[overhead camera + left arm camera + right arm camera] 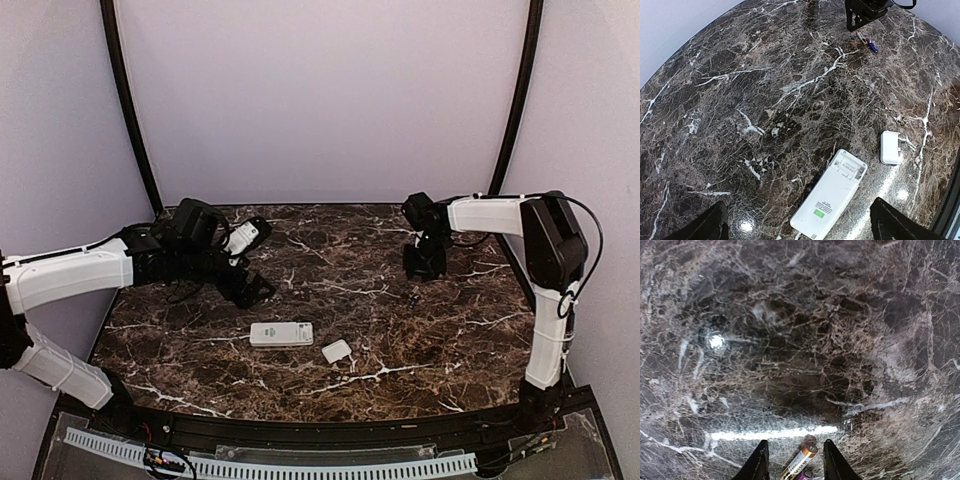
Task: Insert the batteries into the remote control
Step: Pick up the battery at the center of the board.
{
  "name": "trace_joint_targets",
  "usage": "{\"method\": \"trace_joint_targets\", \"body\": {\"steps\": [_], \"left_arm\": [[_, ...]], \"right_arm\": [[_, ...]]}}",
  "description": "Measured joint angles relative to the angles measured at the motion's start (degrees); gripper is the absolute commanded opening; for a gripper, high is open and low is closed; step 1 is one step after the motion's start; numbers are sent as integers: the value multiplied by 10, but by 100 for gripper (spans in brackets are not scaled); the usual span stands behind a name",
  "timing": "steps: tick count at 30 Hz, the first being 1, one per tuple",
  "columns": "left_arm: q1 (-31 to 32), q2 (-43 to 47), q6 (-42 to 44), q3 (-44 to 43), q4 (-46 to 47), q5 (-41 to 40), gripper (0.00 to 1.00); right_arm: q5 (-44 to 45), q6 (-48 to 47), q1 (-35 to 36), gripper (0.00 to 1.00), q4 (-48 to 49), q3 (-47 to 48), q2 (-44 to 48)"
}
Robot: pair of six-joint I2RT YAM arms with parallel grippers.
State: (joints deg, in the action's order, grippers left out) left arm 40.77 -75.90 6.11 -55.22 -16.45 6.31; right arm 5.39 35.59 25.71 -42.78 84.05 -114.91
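Observation:
The remote control [281,334] lies flat near the table's front middle. In the left wrist view the remote control [830,195] is back side up, with its battery compartment open and empty. Two batteries [412,297] lie together on the marble at the right. In the right wrist view the batteries [801,462] show as one gold-and-white and one purple. My right gripper [425,262] is open and hovers just behind them, so they sit in front of its fingers [760,462] untouched. My left gripper [248,286] is open and empty, above and to the left of the remote.
A small loose white cover plate [337,351] lies just right of the remote, and it also shows in the left wrist view [890,147]. The right gripper [865,12] shows at the top of the left wrist view, by the batteries [867,43].

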Motion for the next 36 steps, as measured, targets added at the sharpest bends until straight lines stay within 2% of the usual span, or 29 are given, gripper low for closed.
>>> {"method": "trace_joint_targets", "body": {"steps": [6,15,31,36], "left_arm": [[0,-9,-2,-4,-5,10,98],[0,-14,-3,-10,-14,16,98],[0,-14,-1,-11,-22,13,97],[0,-14,-1,-11,-26,12,98]], "right_arm": [[-6,-2,0,34,-12,0,-20],[-23,-1,2,27,-8,-7,-20],[-29,3,14,1,6,-11,-20],[-35,3,19,0,11,-11,-20]]}}
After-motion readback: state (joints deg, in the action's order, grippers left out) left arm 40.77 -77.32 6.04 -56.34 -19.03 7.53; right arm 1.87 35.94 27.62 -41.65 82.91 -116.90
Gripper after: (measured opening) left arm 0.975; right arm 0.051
